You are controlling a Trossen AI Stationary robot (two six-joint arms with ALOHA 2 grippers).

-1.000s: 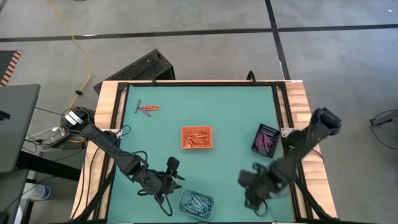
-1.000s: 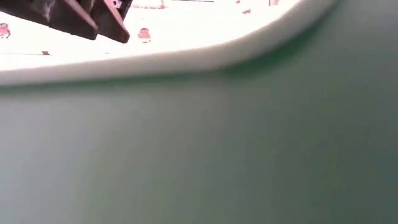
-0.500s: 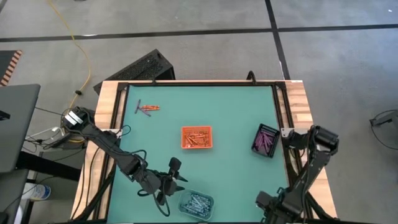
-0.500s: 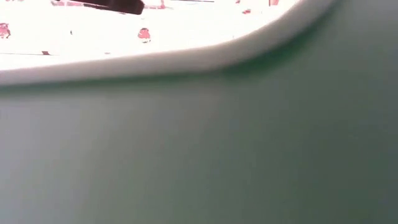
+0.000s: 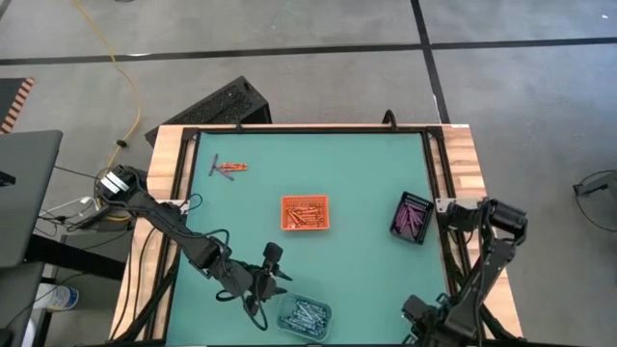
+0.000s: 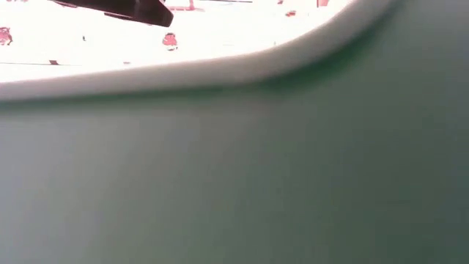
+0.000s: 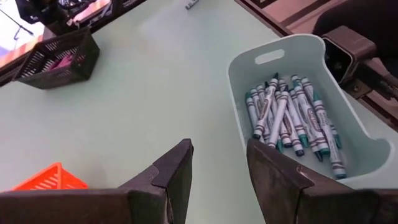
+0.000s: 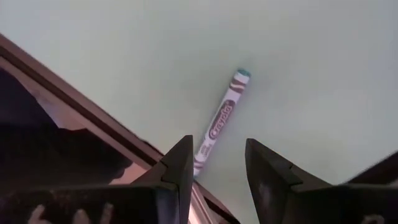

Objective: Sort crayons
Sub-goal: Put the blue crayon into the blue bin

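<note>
Evidently the right gripper (image 8: 214,177), fingers parted and holding nothing, is hovering at the table's near right corner just short of a stray blue-grey crayon (image 8: 221,119), whose long axis is slanting ahead to the right from by the gripper's left fingertip, with the left gripper (image 7: 217,180) waiting farther off.

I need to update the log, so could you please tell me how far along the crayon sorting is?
Mostly done: blue crayons fill the pale blue plastic tray, with others in the orange basket and black basket. Both open grippers hold nothing. Left: a blue crayon before the right gripper, and a few crayons at the far left corner.
</note>
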